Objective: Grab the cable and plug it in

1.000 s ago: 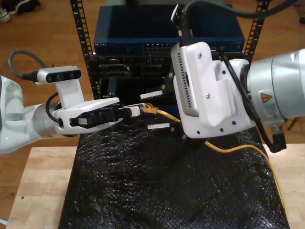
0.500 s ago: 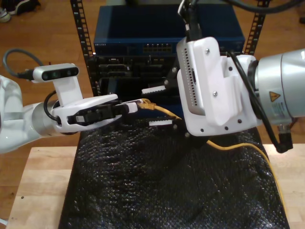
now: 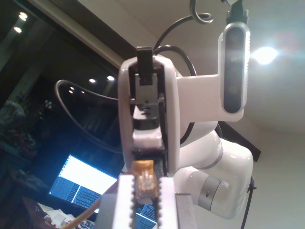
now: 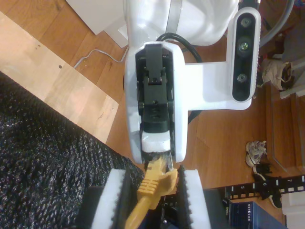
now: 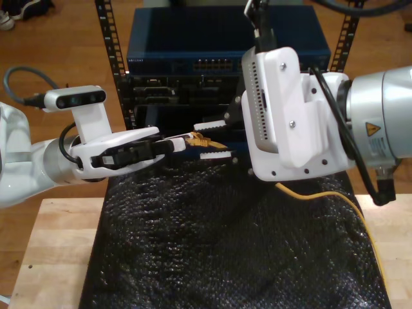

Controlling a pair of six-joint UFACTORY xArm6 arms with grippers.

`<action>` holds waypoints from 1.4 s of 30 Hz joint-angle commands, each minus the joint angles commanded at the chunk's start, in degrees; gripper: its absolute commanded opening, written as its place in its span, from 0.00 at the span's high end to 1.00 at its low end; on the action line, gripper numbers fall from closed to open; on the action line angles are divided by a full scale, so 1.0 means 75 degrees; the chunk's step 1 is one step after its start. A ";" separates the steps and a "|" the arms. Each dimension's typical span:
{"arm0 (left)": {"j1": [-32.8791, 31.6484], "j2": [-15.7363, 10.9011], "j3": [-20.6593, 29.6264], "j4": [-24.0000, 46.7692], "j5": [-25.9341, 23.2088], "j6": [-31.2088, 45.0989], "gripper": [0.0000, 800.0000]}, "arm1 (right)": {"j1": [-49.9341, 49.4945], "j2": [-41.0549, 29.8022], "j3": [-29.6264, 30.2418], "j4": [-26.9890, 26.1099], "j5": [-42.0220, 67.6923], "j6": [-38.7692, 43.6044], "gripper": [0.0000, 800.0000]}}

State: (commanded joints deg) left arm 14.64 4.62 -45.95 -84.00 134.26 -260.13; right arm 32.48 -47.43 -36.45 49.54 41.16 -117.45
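The yellow-orange cable (image 5: 309, 193) runs from the exterior view's right, over the black mat, to its plug (image 5: 201, 138) held in the air in front of the rack. My first gripper (image 5: 183, 141), reaching in from the exterior view's left, is shut on the cable's clear plug tip (image 3: 143, 179). My second gripper (image 5: 211, 135) comes from the exterior view's right. Its serrated jaws stand on either side of the yellow boot (image 4: 155, 183), close to it, with a slim gap on one side. The two grippers (image 4: 153, 191) face each other, nearly tip to tip.
Directly behind the grippers stands a rack with a blue network switch (image 5: 225, 48) and its row of ports (image 5: 212, 64). Darker units sit below it. A black bubble mat (image 5: 225, 244) covers the wooden table (image 5: 58, 244). Perforated rack rails (image 5: 109, 38) rise at both sides.
My second gripper's jaws have narrowed from wide apart to close around the boot, and that arm has risen slightly. The first gripper kept its hold on the plug and lifted a little.
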 joint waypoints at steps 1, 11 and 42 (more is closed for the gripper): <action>0.0000 0.0000 0.0000 0.0000 0.0012 0.0000 0.99 | 0.0000 0.0000 0.0000 0.0012 0.0000 0.0000 0.69; 0.0000 0.0000 0.0012 0.0000 0.0012 0.0000 0.99 | 0.0000 0.0000 0.0000 0.0012 -0.0117 0.0012 0.68; -0.0047 -0.0012 0.0000 0.0000 0.0023 -0.0012 0.99 | 0.0023 0.0023 0.0000 0.0070 -0.0164 0.0012 0.73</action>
State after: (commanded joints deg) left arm 14.29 4.53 -45.95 -84.00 134.44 -260.22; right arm 32.66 -47.25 -36.45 50.07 39.93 -117.36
